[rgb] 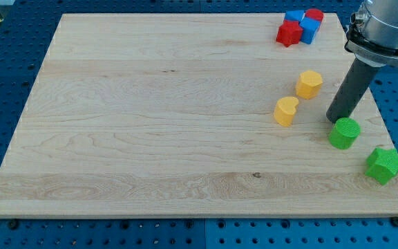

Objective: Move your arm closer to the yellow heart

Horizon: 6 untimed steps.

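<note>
The yellow heart (286,111) lies on the wooden board (150,124), right of the middle. A yellow hexagon block (309,84) sits just up and right of it. My tip (335,121) rests on the board to the right of the heart, about a block's width away from it, touching or nearly touching the top left of a green round block (344,133). The dark rod rises from the tip to the view's upper right.
A green star (384,164) lies near the board's right edge at the lower right. A cluster of red and blue blocks, among them a red star (289,33), a blue block (309,30) and a red round block (314,14), sits at the top right.
</note>
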Each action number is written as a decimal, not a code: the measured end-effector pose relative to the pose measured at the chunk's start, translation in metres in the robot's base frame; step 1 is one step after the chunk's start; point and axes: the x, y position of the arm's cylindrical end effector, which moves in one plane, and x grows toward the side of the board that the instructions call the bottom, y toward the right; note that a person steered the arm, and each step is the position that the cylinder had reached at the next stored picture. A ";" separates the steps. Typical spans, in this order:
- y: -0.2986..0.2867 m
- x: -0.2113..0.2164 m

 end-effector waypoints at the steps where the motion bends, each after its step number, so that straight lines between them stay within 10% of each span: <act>1: 0.000 0.013; 6: -0.118 0.018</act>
